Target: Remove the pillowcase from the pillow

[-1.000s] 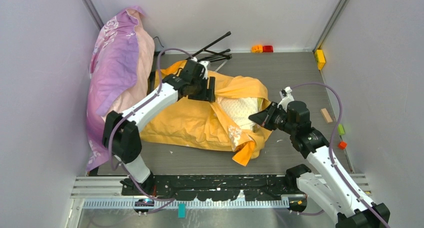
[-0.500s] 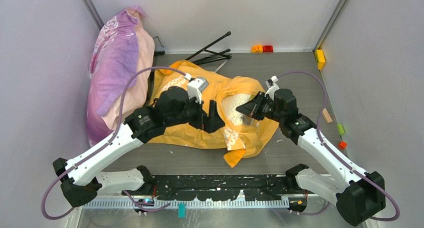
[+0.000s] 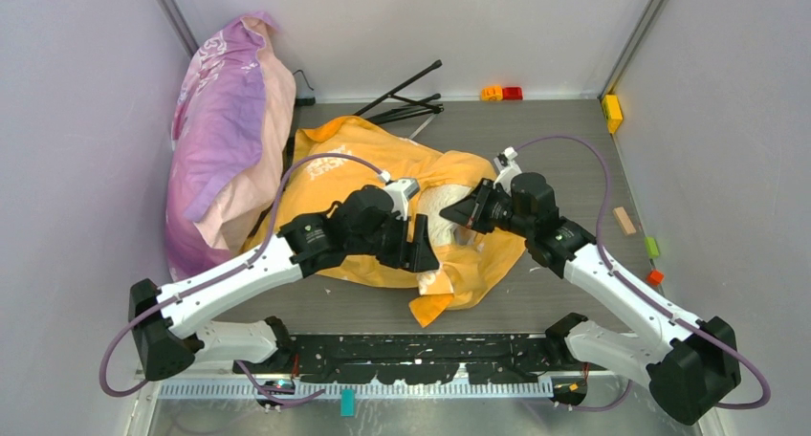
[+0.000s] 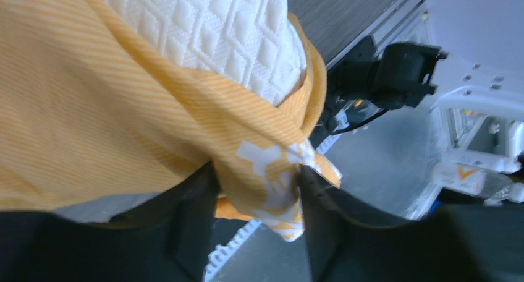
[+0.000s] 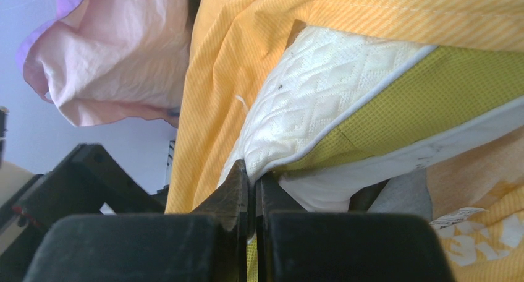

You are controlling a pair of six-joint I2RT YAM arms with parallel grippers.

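The left pincer (image 4: 256, 195) is closing on a gathered bunch of the orange pillowcase (image 3: 359, 154), its two dark fingers on either side of a fold printed with white lettering. Just above that fold, the cream quilted pillow (image 4: 216, 28) bulges out of the case's opening. The right pincer (image 5: 251, 177) is nearly closed, with only a thin slit between its fingers, and it appears to nip the pillow's corner seam, where the white quilting meets the yellow-olive side band. From above, both arms reach inward and the pincers face each other near the middle of the grey table (image 3: 574, 140). The pillowcase is spread to their left and behind them, with a loose flap hanging toward the near edge. A pink-purple floral pillow (image 3: 225, 120) leans against the left wall, just beside the case. A black folded stand (image 3: 406, 92) lies at the table's far edge.
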